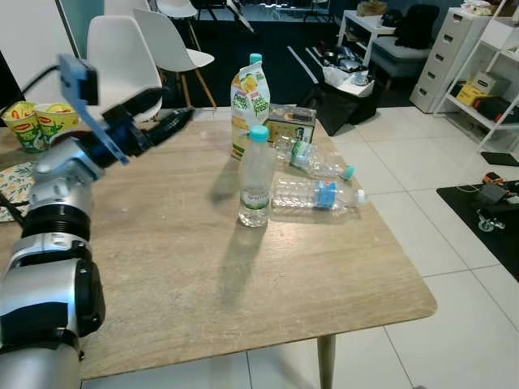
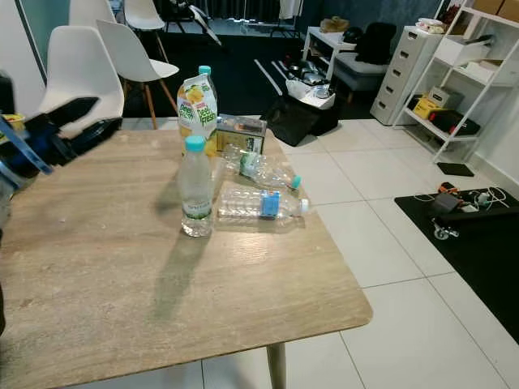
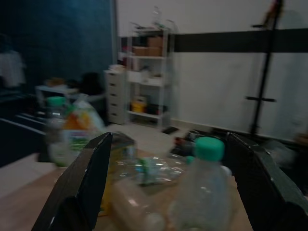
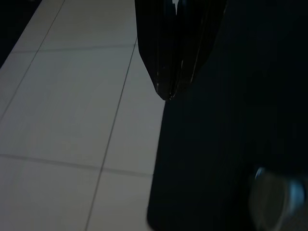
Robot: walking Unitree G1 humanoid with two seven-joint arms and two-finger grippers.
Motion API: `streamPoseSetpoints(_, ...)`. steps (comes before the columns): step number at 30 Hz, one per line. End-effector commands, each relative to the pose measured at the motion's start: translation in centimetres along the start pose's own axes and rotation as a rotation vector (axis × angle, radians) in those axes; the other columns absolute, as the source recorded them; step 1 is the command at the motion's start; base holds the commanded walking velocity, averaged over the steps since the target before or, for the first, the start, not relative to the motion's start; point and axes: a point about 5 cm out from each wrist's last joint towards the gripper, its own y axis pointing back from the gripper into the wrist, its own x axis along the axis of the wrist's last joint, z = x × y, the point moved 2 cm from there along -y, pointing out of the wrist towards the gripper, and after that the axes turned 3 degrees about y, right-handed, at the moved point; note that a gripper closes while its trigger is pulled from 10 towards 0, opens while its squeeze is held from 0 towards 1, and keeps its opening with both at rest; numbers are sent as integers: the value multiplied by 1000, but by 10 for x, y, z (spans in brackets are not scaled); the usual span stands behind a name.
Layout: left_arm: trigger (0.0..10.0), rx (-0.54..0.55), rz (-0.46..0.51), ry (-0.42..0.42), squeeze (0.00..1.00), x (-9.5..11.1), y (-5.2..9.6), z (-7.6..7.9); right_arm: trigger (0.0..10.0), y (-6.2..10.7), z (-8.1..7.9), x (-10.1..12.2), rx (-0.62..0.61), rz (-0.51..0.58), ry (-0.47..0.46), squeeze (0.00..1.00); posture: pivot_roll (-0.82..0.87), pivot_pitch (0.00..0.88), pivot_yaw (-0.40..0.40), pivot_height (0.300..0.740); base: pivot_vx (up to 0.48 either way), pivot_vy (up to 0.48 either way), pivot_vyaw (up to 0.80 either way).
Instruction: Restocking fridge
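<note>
An upright clear water bottle with a teal cap stands mid-table on the wooden table. Behind it are a tall juice pouch and a small carton box. Two more water bottles lie on their sides, one just right of the upright bottle and one behind that. My left gripper hovers open above the table, left of the bottles and pointing toward them. In the left wrist view the upright bottle sits between the spread fingers, still apart from them. My right gripper hangs shut over the floor.
Two yellow-green noodle cups stand at the table's far left. White chairs are behind the table. Dark bags lie on the tiled floor beyond; white shelves and a black mat are to the right.
</note>
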Motion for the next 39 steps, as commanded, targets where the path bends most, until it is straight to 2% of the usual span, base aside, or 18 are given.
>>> streamPoseSetpoints(1,10000,-31,-8,6,1000,-1,-8,4,10000,1,4,-3,-10,-4,4,0,-17,0,-65,740,0,0,0)
streamPoseSetpoints(3,10000,-31,-8,6,1000,-1,-8,4,10000,1,4,-3,-10,-4,4,0,-17,0,-65,740,0,0,0)
streamPoseSetpoints(5,10000,-71,-5,16,1000,-3,-16,9,10000,2,-1,-16,-2,-27,-1,0,-50,0,-50,740,0,0,0)
streamPoseSetpoints(6,10000,-71,-5,16,1000,-3,-16,9,10000,2,-1,-16,-2,-27,-1,0,-50,0,-50,740,0,0,0)
streamPoseSetpoints(9,10000,-165,-16,27,1000,-2,-29,20,10000,5,-5,-35,2,-53,-11,0,-74,0,-35,740,0,0,0)
streamPoseSetpoints(14,10000,-260,-31,35,1000,-2,-39,28,10000,8,-4,-47,-7,-63,-27,0,-91,0,-23,740,0,0,0)
streamPoseSetpoints(15,10000,-269,-29,32,0,-1,-41,30,10000,8,-4,-48,-9,-63,-32,0,-96,0,-18,740,0,0,0)
streamPoseSetpoints(22,10000,-265,-24,26,0,-1,-50,32,10000,8,-5,-50,-12,-59,-49,0,-111,0,-1,740,0,0,0)
streamPoseSetpoints(26,10000,-209,-36,16,0,-7,-56,31,10000,8,-9,-50,-8,-53,-63,0,-121,0,6,740,0,0,0)
streamPoseSetpoints(29,10000,-158,-49,7,0,-11,-56,28,10000,9,-11,-53,-6,-57,-70,0,-124,0,7,740,0,0,0)
streamPoseSetpoints(39,10000,-105,-71,36,0,-18,-57,25,10000,11,-6,-59,-21,-62,-87,0,-151,0,18,740,0,0,0)
